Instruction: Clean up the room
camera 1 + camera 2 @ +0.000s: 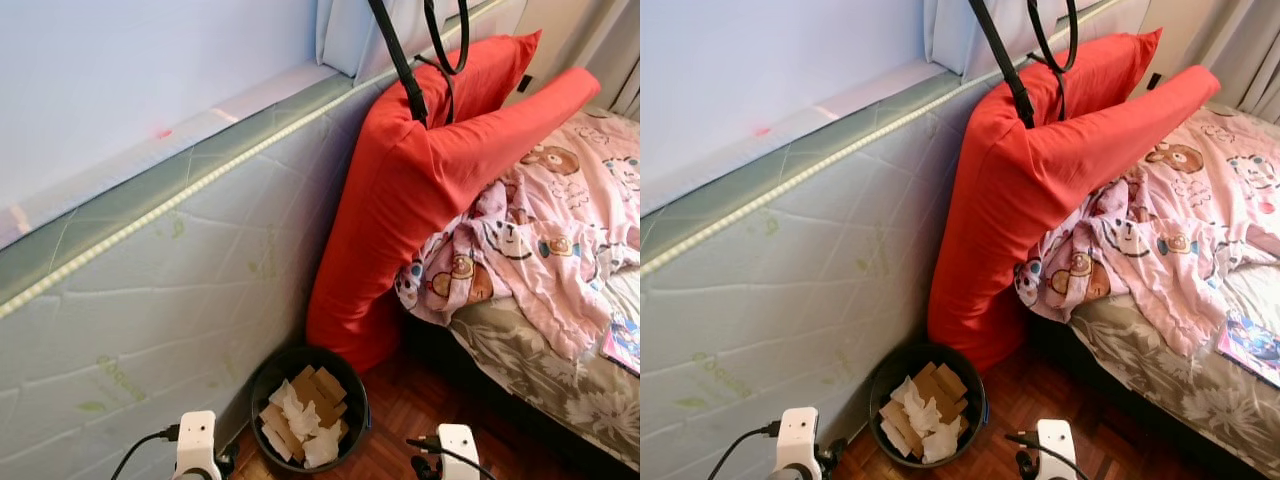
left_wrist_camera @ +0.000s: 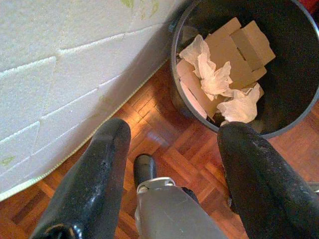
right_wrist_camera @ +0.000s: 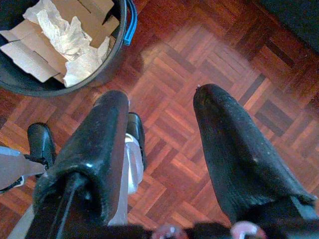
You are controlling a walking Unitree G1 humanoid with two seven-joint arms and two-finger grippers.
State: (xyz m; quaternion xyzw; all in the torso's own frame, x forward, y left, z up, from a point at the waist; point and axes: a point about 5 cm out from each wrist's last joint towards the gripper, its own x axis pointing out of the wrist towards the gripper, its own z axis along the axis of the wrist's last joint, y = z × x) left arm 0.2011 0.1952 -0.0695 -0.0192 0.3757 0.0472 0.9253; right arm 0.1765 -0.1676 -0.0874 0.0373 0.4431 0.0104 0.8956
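Bedroom in a home. Bed (image 1: 560, 385) at right with floral sheet, a rumpled pink bear-print blanket (image 1: 555, 235) and a big folded red mattress standing on the floor against its near end. A quilted mattress (image 1: 150, 310) stands on edge along the wall at left. Parquet floor (image 3: 209, 74). Black bin (image 1: 309, 405) of cardboard and crumpled tissue sits between mattress and bed. Curtain (image 1: 610, 50) at far right.
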